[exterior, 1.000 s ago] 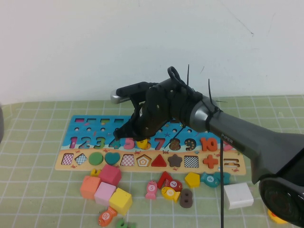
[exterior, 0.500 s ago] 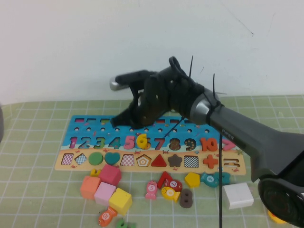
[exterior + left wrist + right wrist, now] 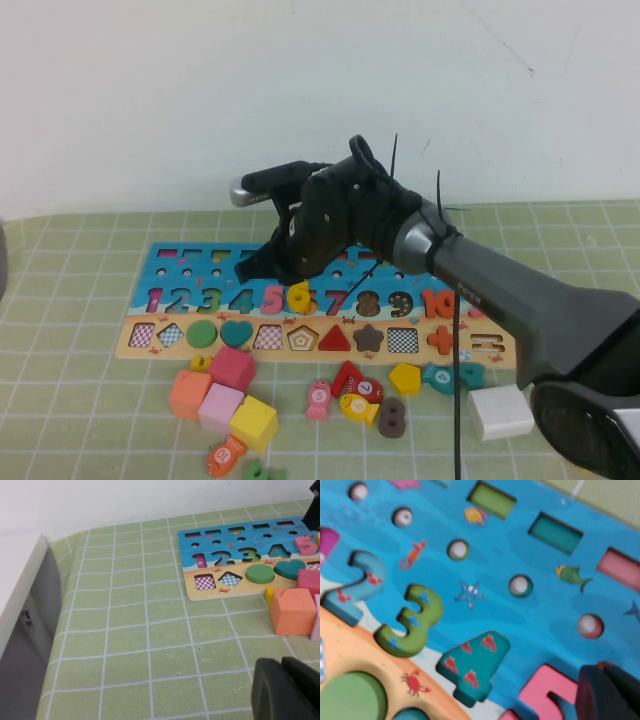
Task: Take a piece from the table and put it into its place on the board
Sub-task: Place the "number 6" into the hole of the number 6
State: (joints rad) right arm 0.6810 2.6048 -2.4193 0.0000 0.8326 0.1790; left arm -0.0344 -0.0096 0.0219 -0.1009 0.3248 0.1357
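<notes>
The yellow 6 (image 3: 298,296) lies askew over its slot in the number row of the board (image 3: 180,268), between the pink 5 (image 3: 271,299) and the 7 (image 3: 336,300). The right gripper (image 3: 262,264) is held over the blue upper part of the board, above the 4 (image 3: 241,299) and 5 and just up-left of the 6, which is not touched by it. Nothing is seen in it; its fingers are closed (only 1 dark tip shows in the right wrist view). The left gripper (image 3: 290,690) is kept fairly high over the green checked cloth (image 3: 140,630), well apart from the board's left end; its fingers appear pressed together and empty. Loose blocks (image 3: 222,398) are scattered below the board.
</notes>
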